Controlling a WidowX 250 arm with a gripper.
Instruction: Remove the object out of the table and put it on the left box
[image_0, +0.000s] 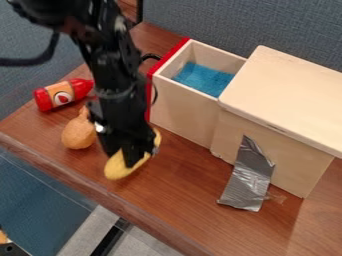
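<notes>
The brown wooden table carries a pale wooden box, at the right. At the box's left is its open-topped drawer, with a red front and a black handle. The black gripper is pointing down on the middle of the yellow elongated object; I cannot tell if it is holding this object or how wide it is. The object lies slanted, low over or on the table, left of the drawer. Silver duct tape hangs from the box's side onto the table. Inside the drawer is blue soft-looking material. Farther left lies a red ketchup bottle, near a light-brown rounded object.
</notes>
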